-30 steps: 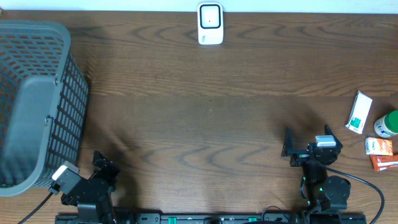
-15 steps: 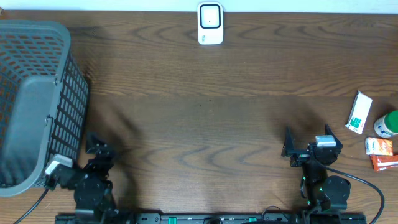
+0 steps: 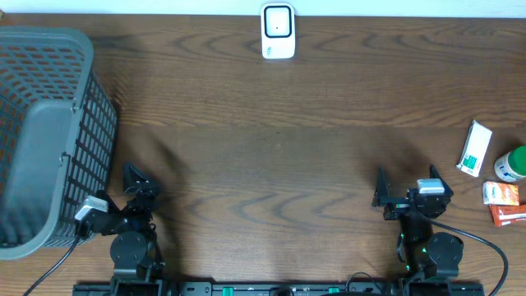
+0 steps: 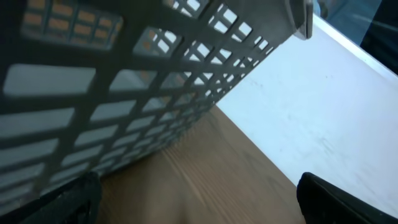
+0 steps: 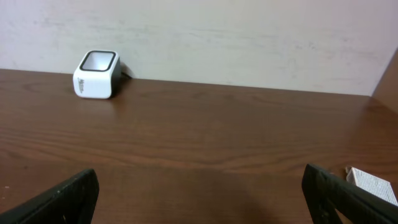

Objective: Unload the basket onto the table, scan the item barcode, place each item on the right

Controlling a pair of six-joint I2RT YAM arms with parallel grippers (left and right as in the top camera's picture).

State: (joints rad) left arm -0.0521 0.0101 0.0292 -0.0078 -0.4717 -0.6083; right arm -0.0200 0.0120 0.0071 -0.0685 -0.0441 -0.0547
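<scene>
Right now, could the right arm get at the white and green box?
Probably yes: the right gripper stands open and empty, with only bare table between it and the white and green box.

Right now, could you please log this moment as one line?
left fingers: open, beside basket | right fingers: open, empty | scanner: far edge | white box: right edge, untouched
</scene>
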